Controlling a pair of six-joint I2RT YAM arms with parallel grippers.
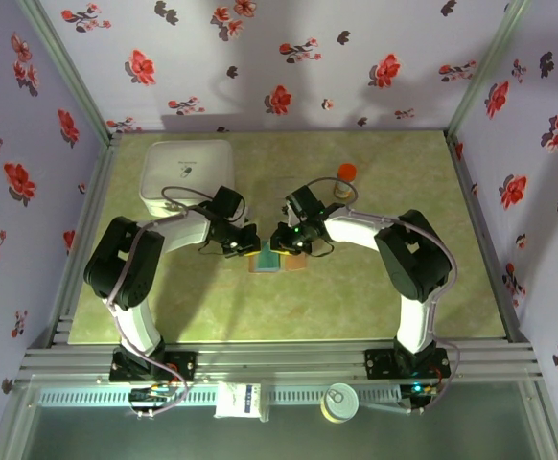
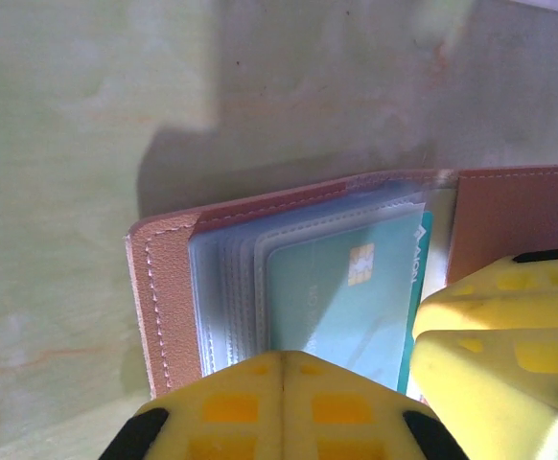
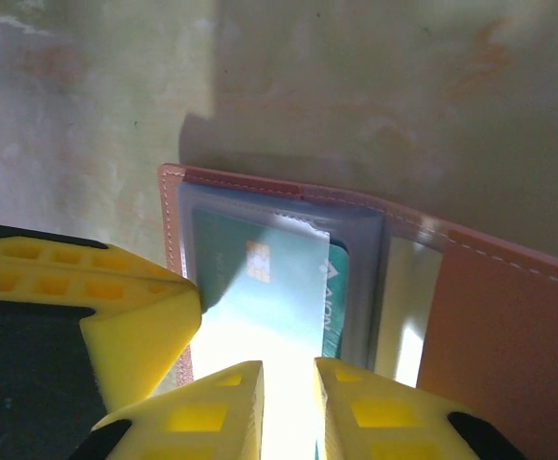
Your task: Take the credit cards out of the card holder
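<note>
Left gripper (image 2: 282, 398): my fingers are pressed together at the open card holder's (image 2: 164, 297) edge. Right gripper (image 3: 289, 402): fingers a slit apart over the teal credit card (image 3: 279, 287), which is sleeved inside. The holder lies flat mid-table (image 1: 404, 287), long axis left-right.

arms (image 1: 140, 321): white links, black joints | cables (image 1: 185, 191): grey loops | left pincer (image 2: 282, 383), right pincer (image 3: 289, 383): yellow padded fingers (image 2: 221, 407), black backs
</note>
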